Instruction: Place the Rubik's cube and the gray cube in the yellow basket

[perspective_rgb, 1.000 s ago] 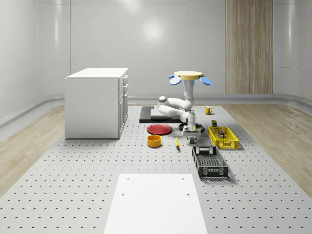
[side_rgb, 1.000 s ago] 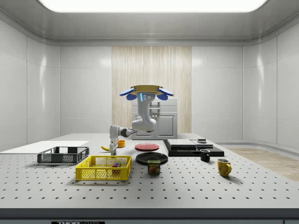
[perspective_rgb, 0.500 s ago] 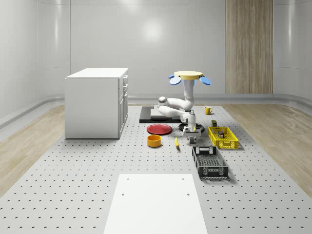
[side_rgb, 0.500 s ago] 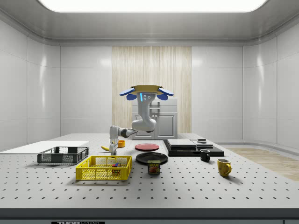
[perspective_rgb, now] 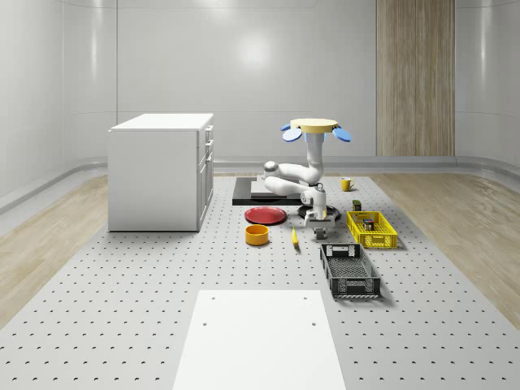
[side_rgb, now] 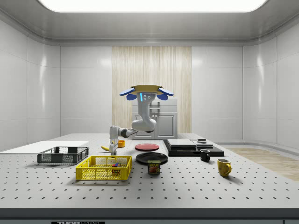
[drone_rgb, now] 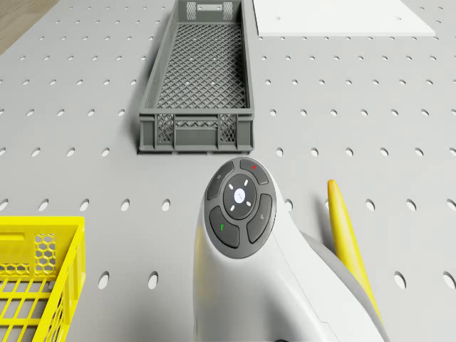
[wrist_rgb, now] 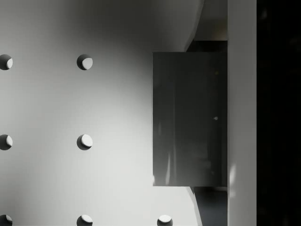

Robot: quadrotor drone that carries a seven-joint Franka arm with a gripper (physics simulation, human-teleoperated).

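Broadly, the room is bright and bare, with pale glossy walls, one wood panel and much free space around the work. The wide perforated light-grey tabletop (perspective_rgb: 122,309) is flat, hard and smooth, so a small block can slide on it if it is pushed from one side.

The drone with yellow top and blue rotors (perspective_rgb: 315,127) hovers above the far middle of the tabletop, about over the plates. Its white arm bends down toward the near right, and the two-finger gripper (perspective_rgb: 318,219) hangs very low over the surface, just beside the far left corner of the yellow plastic mesh basket (perspective_rgb: 372,241). Whether it is open or closed I cannot tell.

Inside this basket the side view gives a small multicoloured thing (side_rgb: 113,164), which I judge to be the Rubik's cube, though it is too small to be sure.

The plain gray cube (wrist_rgb: 190,117) appears close in the wrist view, next to the holes of the tabletop. It looks rigid, light and not fragile, with smooth flat faces that may be a little slippery. I would take it on two opposite faces, at mid height and square to them, because a hold on edges or corners could let it turn out.
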